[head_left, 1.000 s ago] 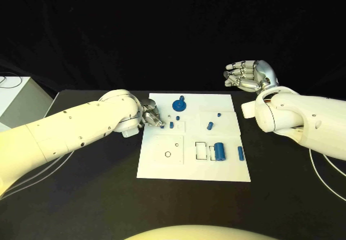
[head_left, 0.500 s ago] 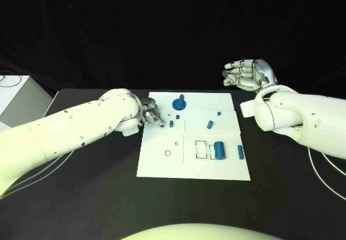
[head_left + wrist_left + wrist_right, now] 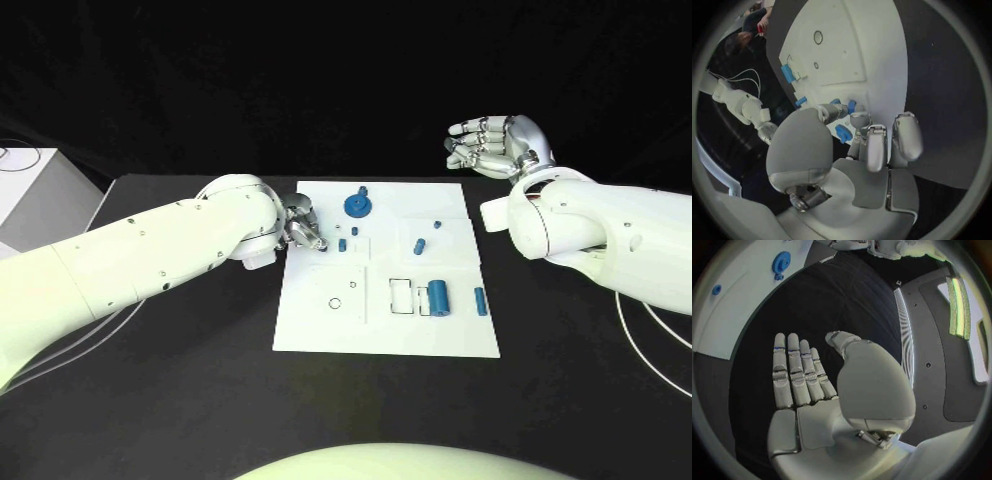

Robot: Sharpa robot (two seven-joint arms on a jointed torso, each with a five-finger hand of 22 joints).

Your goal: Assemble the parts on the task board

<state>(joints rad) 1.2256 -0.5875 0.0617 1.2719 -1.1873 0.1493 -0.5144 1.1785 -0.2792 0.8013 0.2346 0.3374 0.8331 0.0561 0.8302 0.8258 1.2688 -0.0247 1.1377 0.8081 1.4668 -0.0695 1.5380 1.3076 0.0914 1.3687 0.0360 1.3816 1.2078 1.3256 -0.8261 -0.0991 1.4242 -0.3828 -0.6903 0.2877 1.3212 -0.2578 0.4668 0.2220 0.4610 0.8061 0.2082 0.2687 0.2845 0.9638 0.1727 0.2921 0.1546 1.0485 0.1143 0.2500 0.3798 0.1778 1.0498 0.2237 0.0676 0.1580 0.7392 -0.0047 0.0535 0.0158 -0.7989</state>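
The white task board [image 3: 325,325] lies in the middle of the table. My left hand [image 3: 303,228] rests at its left edge, thumb and a finger [image 3: 859,119] closed around a small blue peg [image 3: 851,106]. Beside it stand another short peg [image 3: 343,245] and, farther back, the blue gear [image 3: 358,207]. Two more pegs [image 3: 418,246] stand right of centre. A blue cylinder [image 3: 438,297] lies next to a rectangular slot, with a thin blue pin [image 3: 480,300] to its right. My right hand [image 3: 490,145] hovers beyond the board's far right corner, fingers [image 3: 795,370] straight, holding nothing.
A white box [image 3: 29,190] stands off the table's left edge. Pale cables [image 3: 666,335] trail over the table at the right. Bare black table [image 3: 173,380] surrounds the board. A round hole [image 3: 335,305] shows in the board's near left part.
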